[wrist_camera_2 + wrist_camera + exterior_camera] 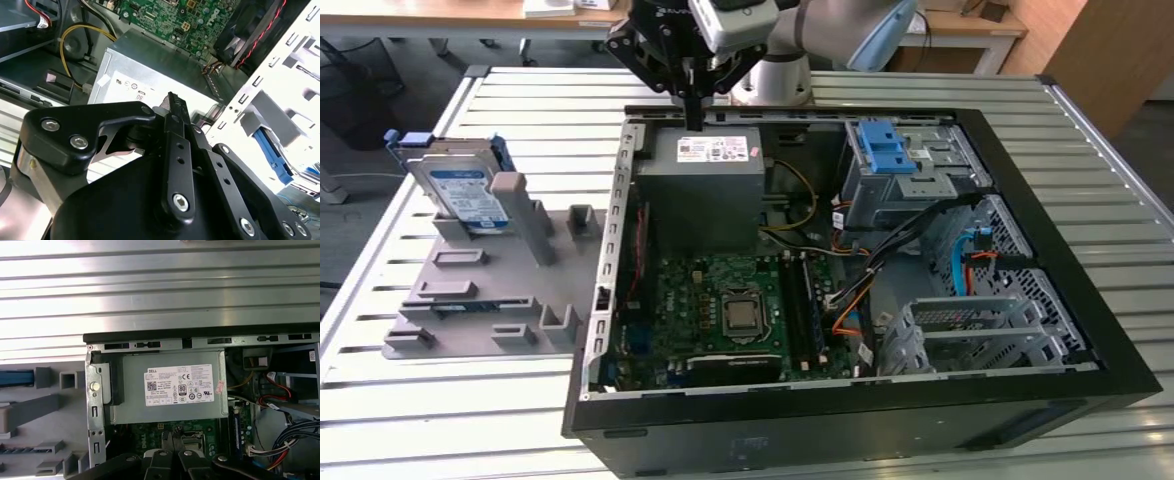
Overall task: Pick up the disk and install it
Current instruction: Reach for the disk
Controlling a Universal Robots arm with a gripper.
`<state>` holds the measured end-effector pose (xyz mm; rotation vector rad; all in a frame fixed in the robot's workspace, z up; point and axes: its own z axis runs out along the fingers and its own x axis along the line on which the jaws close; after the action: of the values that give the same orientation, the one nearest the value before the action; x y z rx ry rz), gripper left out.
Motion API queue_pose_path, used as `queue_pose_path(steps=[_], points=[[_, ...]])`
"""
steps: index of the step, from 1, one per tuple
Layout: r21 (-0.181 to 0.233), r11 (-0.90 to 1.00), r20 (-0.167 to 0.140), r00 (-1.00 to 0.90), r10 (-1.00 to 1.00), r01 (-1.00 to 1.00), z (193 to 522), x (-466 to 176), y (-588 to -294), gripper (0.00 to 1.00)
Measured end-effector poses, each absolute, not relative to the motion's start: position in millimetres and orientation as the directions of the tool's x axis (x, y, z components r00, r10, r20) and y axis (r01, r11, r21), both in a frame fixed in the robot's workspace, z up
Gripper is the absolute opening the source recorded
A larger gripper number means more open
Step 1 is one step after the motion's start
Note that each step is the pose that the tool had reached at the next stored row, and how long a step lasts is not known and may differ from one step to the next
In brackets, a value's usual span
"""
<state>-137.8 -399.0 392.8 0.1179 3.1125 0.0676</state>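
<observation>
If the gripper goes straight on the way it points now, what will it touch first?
Probably the grey metal box with the white sticker: the gripper points down at it. Depth is unclear; it might catch the case rim instead.

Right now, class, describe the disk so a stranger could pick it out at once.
Start at the open black computer case; to the exterior view's left of it lies a grey fixture plate. At that plate's far end the disk stands on edge. Unlike the plain grey blocks around it, it is silver with a white-and-blue label and blue frame.
</observation>
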Motion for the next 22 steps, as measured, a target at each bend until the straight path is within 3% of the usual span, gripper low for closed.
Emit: queue_pose_path(steps=[22], points=[[0.044, 0.996, -0.024, -0.997, 0.076, 0.075, 391.8, -147.2, -398.9, 0.11]])
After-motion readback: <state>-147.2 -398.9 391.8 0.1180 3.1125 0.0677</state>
